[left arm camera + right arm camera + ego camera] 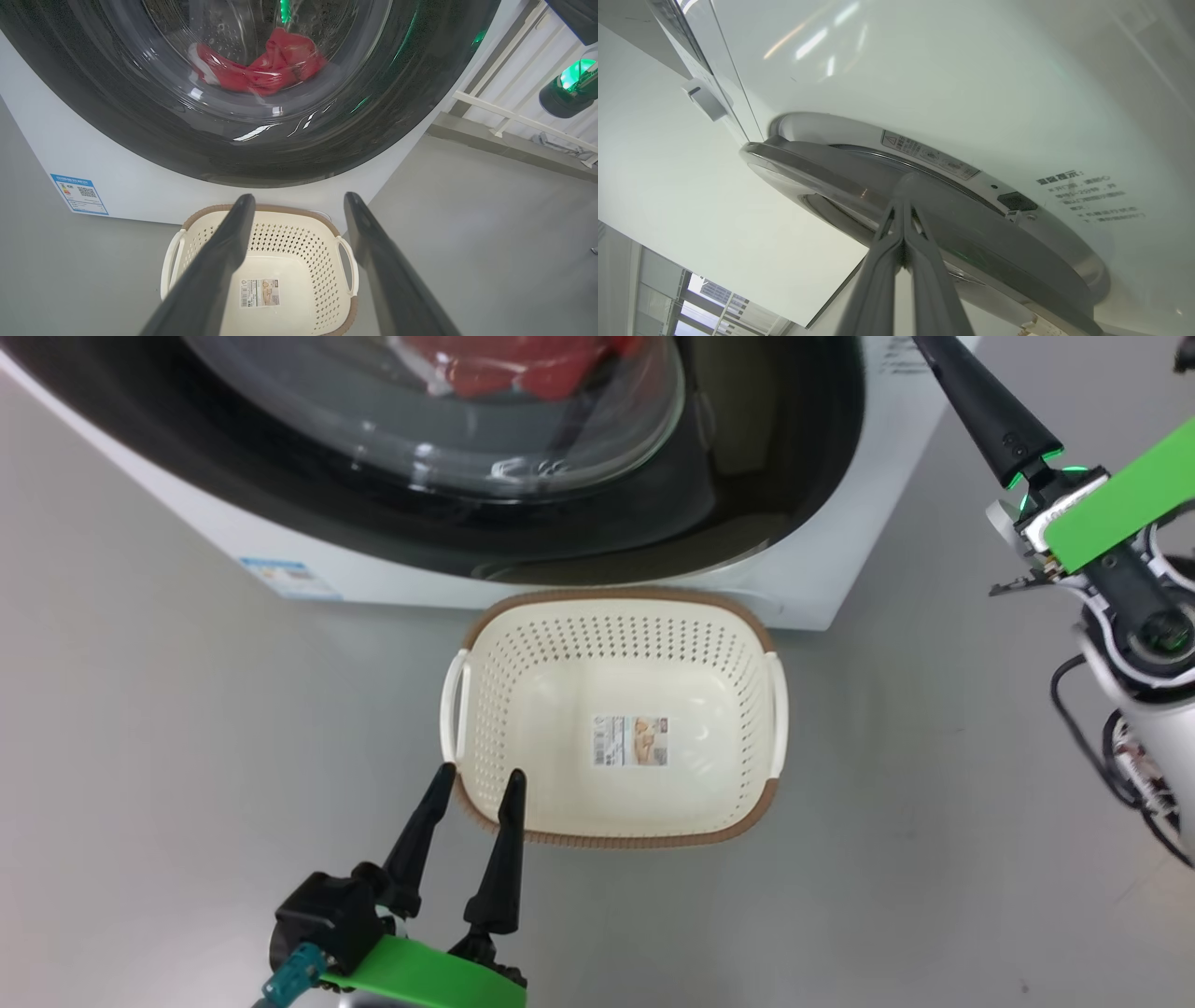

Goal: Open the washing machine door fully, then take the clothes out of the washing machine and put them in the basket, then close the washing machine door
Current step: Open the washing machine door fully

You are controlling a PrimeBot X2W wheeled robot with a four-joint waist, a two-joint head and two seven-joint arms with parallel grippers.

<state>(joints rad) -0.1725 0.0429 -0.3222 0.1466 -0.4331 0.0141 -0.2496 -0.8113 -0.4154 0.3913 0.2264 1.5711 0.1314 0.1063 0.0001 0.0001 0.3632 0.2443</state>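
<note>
The washing machine [187, 513] stands at the top of the head view. Its door [653, 513] has a glossy black rim and a bulging glass bowl. Red clothes [523, 369] show through the glass, also in the left wrist view [266, 70]. The cream basket [616, 599] sits on the floor just before the machine, with only a paper label inside. My left gripper [478, 779] hangs open over the basket's near left corner, holding nothing. My right gripper [903, 186] is shut, its tips against the door's silver edge [822, 175], which stands slightly off the machine's front [971, 70].
Grey floor lies all around the basket. A blue label [280, 577] is stuck low on the machine's front. My right arm's wrist with its green plate [1111, 513] hangs at the machine's right corner. A white railing [514, 121] runs behind, to the right.
</note>
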